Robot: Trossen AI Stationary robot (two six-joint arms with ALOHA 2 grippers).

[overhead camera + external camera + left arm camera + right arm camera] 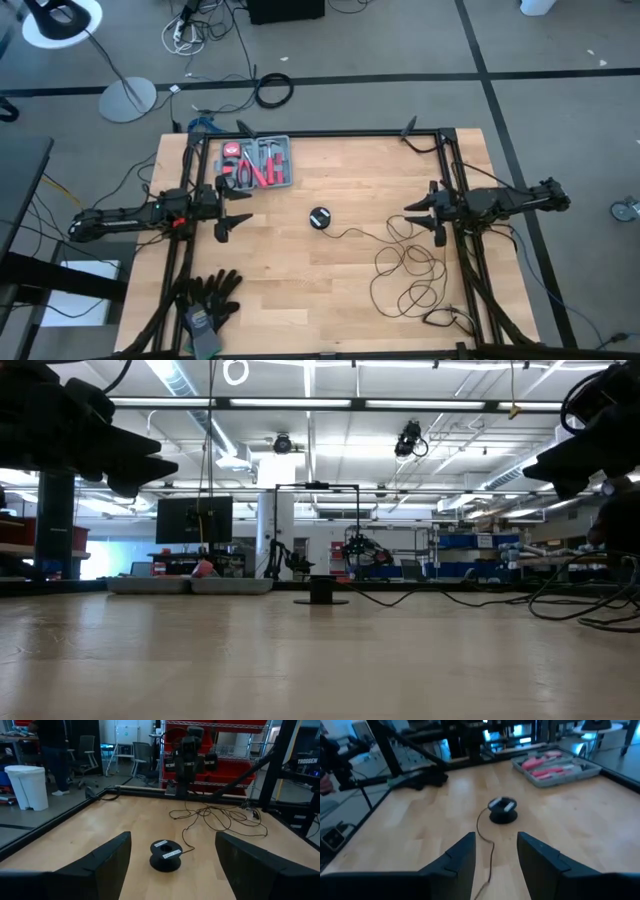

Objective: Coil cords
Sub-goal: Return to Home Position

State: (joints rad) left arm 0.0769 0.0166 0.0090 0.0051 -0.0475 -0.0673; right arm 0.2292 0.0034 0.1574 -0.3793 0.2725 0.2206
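A thin black cord lies in loose tangled loops point(408, 272) on the right half of the wooden table. One end runs to a small round black spool point(320, 218) at the table's middle, standing flat on its lower disc point(165, 861). My left gripper point(236, 205) hovers open at the left edge, pointing level at the spool. At the right edge my right gripper point(420, 218) hovers open above the cord loops, also facing the spool point(503, 811). Neither touches anything.
A grey tray of red-handled tools point(258, 162) sits at the far left of the table. Black gloves point(208, 300) lie at the near left corner. A small plug end of the cord point(440, 320) lies near the right front. Black frame rails border the table.
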